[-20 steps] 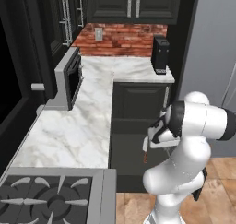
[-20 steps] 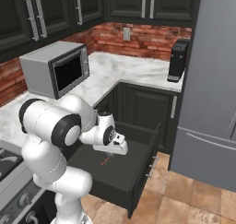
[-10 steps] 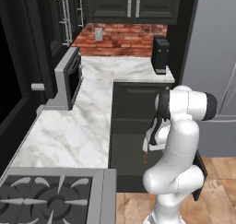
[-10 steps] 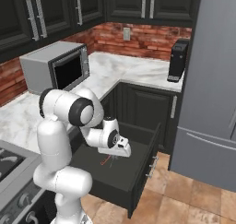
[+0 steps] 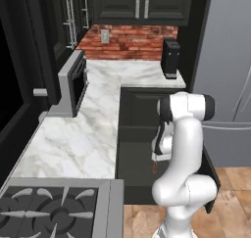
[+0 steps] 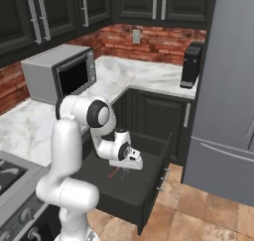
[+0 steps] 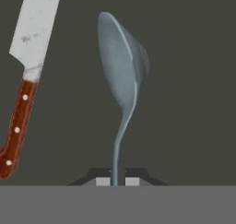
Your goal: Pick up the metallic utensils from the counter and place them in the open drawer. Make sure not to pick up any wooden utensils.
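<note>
My gripper [image 7: 114, 181] is shut on the thin handle of a silver-grey metal spoon [image 7: 122, 66], whose bowl points away from the hand. The gripper [image 6: 127, 166] hangs low inside the open drawer [image 6: 154, 188], a shallow charcoal box pulled out from the black cabinets. On the drawer floor beside the spoon lies the kitchen knife [image 7: 26, 71], with a speckled silver blade and a riveted reddish-brown handle. Its handle reads as a thin red streak [image 6: 114, 173] just left of the gripper. In the left base view the gripper [image 5: 156, 157] sits over the drawer [image 5: 133, 158]. The island counter and the wooden spoon are out of view.
An L-shaped marble worktop [image 5: 88, 134] carries a microwave [image 6: 59, 74] and a black appliance [image 6: 191, 64] by the brick wall. A tall grey fridge [image 6: 228, 86] stands right of the drawer. A stove [image 5: 54, 210] lies at the near left.
The arm's upper links have swung upright and towards the cabinets. The gripper has sunk a little lower into the drawer, still holding the spoon.
</note>
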